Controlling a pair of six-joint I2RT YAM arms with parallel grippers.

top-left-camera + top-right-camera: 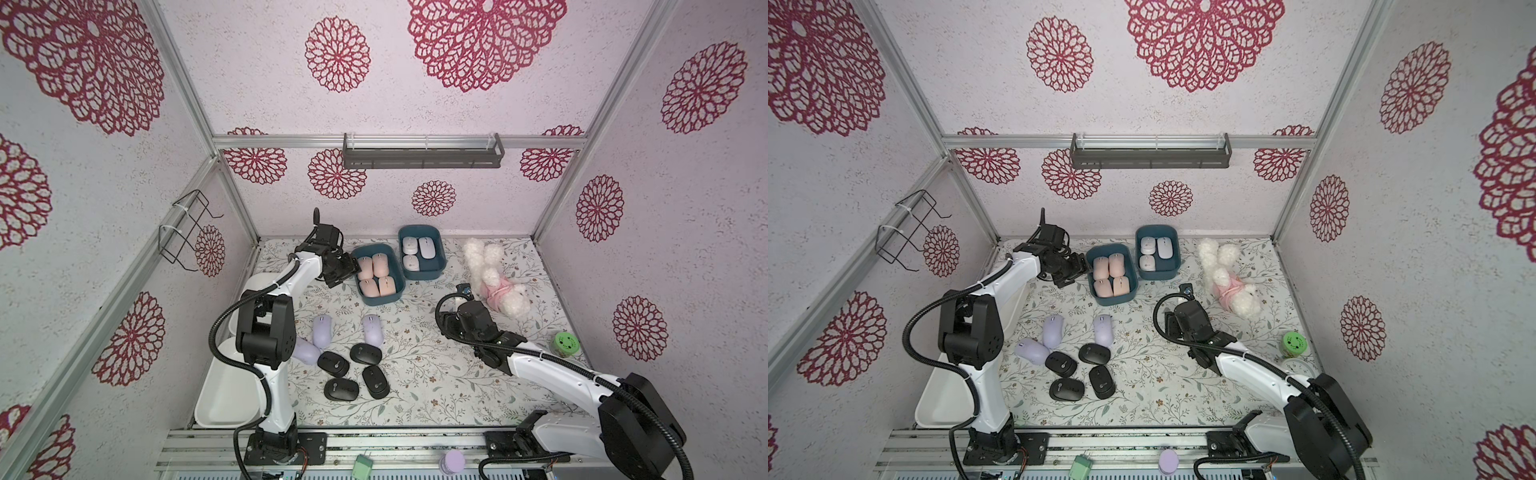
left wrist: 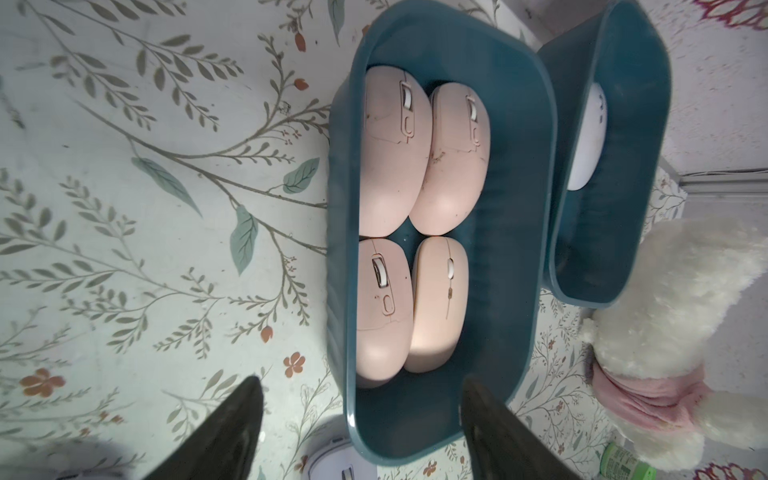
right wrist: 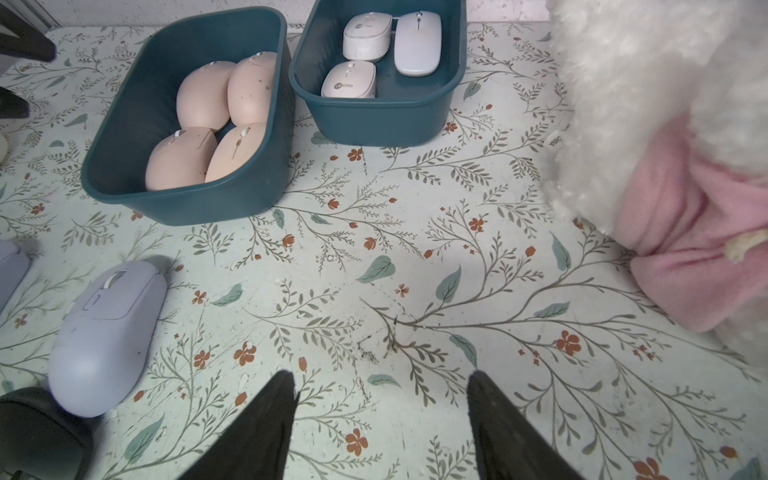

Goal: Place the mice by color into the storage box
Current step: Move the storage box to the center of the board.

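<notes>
Two teal storage boxes stand at the back of the table. The nearer box [image 1: 397, 291] holds several peach-pink mice [image 2: 395, 158], the farther box [image 1: 440, 266] three white mice [image 3: 361, 54]. Three lilac mice [image 1: 322, 330] and several black mice [image 1: 365, 353] lie loose on the floral mat at the front left. My left gripper [image 1: 347, 270] hovers at the left side of the pink-mice box, open with nothing held [image 2: 363, 395]. Over bare mat beside the plush toy, my right gripper [image 3: 380, 386] is open and holds nothing.
A fluffy white plush toy [image 1: 496, 276] with a pink garment lies at the back right. A green jar [image 1: 565, 344] stands at the right edge. White trays [image 1: 224, 399] sit along the left edge. A grey shelf [image 1: 422, 151] hangs on the back wall.
</notes>
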